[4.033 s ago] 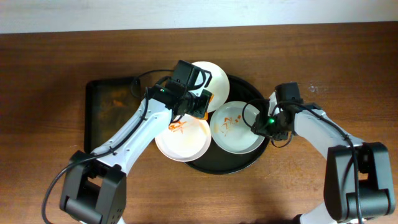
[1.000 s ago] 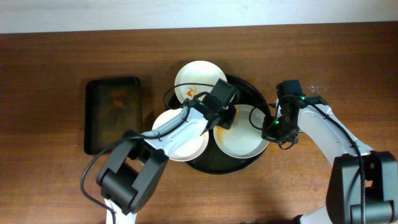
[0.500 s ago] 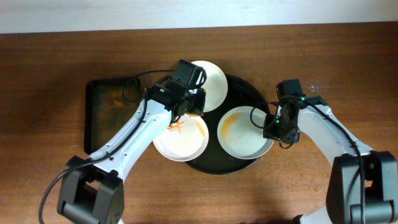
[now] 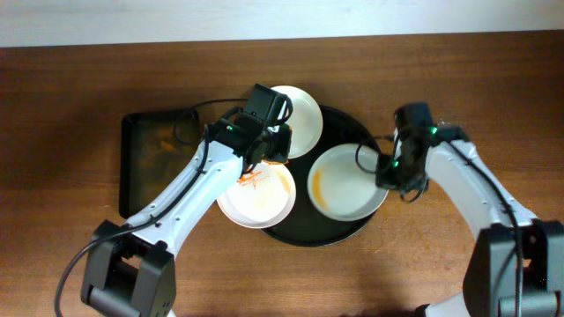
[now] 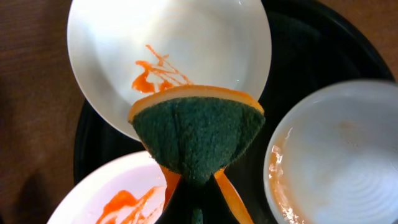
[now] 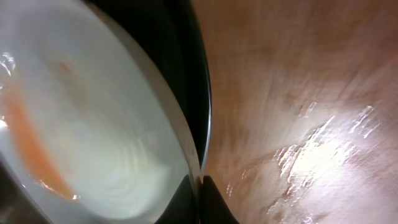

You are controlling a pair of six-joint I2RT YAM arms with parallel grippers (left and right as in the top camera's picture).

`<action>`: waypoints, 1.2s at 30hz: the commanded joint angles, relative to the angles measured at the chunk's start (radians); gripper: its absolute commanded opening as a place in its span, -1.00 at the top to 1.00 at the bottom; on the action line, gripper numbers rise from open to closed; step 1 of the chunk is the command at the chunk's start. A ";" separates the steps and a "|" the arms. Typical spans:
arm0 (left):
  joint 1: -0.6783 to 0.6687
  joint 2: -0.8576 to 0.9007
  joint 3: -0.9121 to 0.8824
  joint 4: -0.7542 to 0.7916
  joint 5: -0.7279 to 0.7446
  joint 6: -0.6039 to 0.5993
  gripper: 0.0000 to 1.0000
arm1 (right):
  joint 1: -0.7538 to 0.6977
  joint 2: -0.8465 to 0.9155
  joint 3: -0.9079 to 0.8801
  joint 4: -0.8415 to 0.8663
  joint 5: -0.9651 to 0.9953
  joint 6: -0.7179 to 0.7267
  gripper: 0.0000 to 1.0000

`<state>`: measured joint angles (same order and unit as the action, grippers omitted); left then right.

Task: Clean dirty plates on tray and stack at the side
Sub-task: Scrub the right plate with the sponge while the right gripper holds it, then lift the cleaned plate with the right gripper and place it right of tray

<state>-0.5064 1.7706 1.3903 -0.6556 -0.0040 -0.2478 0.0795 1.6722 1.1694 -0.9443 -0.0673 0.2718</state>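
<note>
My left gripper (image 4: 271, 145) is clamped on the soft green sponge (image 5: 196, 140), poised between the smeared plates (image 4: 257, 198) at the tray's (image 4: 345, 128) eleven and eight o'clock. My right gripper (image 4: 394, 172) pinches the three-o'clock plate (image 4: 345, 185) by its rim. The plates look stiff, glossy, likely slippery and breakable, so I judge the rim the only sound hold.

— Can you make out the left gripper (image 4: 270, 148) fingers?
— Yes, their dark tips on either side of the sponge (image 5: 196, 140); it covers the far plate (image 5: 168, 56) near rim too.
— The right plate (image 6: 87, 124)?
— Blurred up close on the wrist camera, cut off at the left edge.
</note>
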 commanded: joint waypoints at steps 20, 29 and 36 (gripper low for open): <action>0.241 -0.038 0.013 -0.064 0.095 -0.018 0.99 | 0.550 -0.056 0.258 -0.180 0.937 0.061 0.92; 0.237 -0.038 0.013 -0.061 0.201 -0.016 0.99 | 0.341 -0.056 0.258 -0.201 0.275 0.119 0.92; 0.027 -0.019 0.013 0.033 0.341 0.059 0.99 | 0.187 -0.054 0.132 -0.211 0.100 0.021 0.92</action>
<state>-0.4229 1.7706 1.3907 -0.6384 0.2943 -0.2207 0.2672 1.6241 1.3460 -1.1732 0.0612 0.3050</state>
